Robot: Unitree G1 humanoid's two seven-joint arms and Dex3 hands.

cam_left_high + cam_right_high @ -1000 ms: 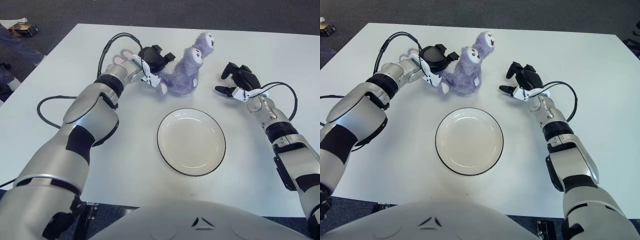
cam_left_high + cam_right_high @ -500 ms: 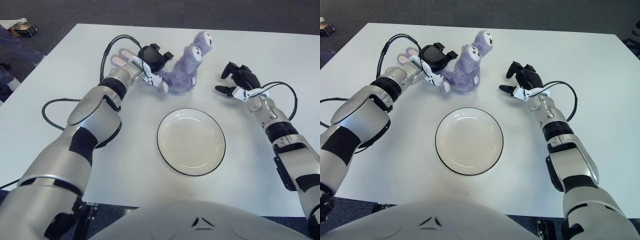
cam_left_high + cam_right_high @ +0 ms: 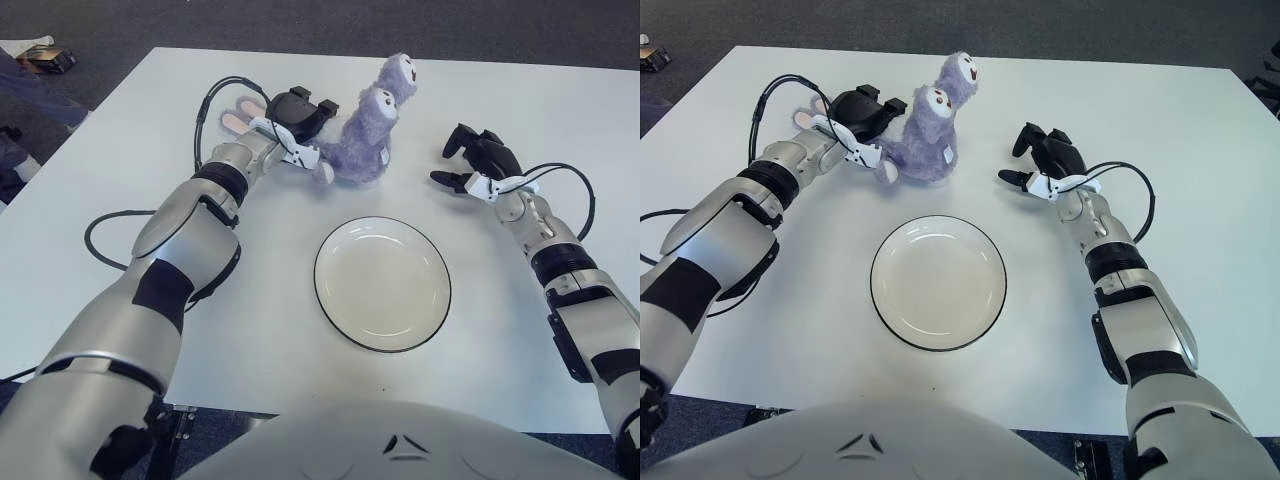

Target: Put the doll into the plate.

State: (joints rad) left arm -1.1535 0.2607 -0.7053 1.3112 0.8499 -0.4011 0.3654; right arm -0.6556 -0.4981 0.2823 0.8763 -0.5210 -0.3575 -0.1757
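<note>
A fluffy purple doll [image 3: 365,140] lies on the white table, just beyond the plate [image 3: 382,284], which is white with a dark rim and holds nothing. My left hand [image 3: 298,110] is at the doll's left side with its black fingers curled onto the plush. A pink-lined ear [image 3: 235,115] sticks out behind the hand. My right hand [image 3: 478,158] hovers to the right of the doll, apart from it, fingers loosely spread and holding nothing.
A black cable [image 3: 100,215] loops on the table beside my left arm, and another [image 3: 578,195] arcs by my right wrist. The table's far edge [image 3: 400,60] runs close behind the doll. Some items [image 3: 45,58] lie on the floor at far left.
My left hand has closed its fingers a little more and the doll is still just beyond the plate. The right hand has stayed in place.
</note>
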